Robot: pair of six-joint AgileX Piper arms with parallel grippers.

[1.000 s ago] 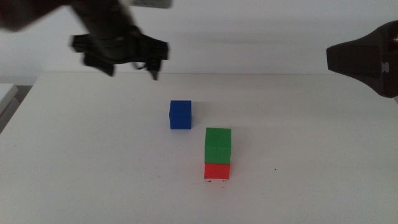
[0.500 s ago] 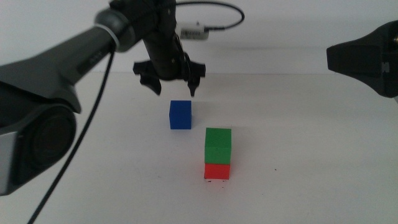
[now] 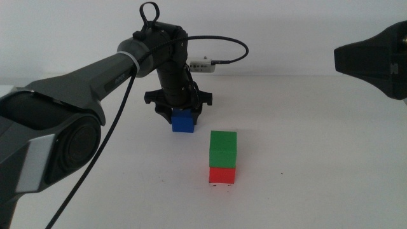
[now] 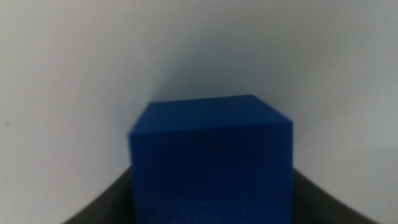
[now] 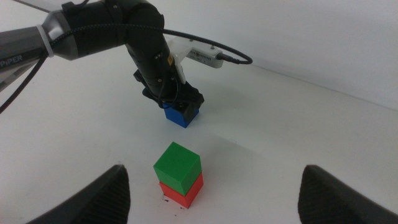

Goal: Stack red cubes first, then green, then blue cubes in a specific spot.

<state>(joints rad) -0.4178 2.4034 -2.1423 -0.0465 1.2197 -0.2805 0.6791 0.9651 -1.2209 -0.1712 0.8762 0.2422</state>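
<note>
Nearest the camera, the green cube (image 3: 222, 149) sits squarely atop the red cube (image 3: 222, 175) on the marked spot (image 3: 222, 185) of the white bench (image 3: 318, 165). At 11 o'clock beyond, the left gripper (image 3: 182, 114) spreads its fingers around the blue cube (image 3: 183, 122), not visibly pinching. The cube looks light, rigid and matte; opposite flat faces offer the surest hold. The right gripper (image 5: 214, 190) hangs spread above, before a bare white wall.

green cube (image 3: 223, 148) atop red cube (image 3: 222, 175), blue cube (image 3: 183, 122) apart on table
</note>
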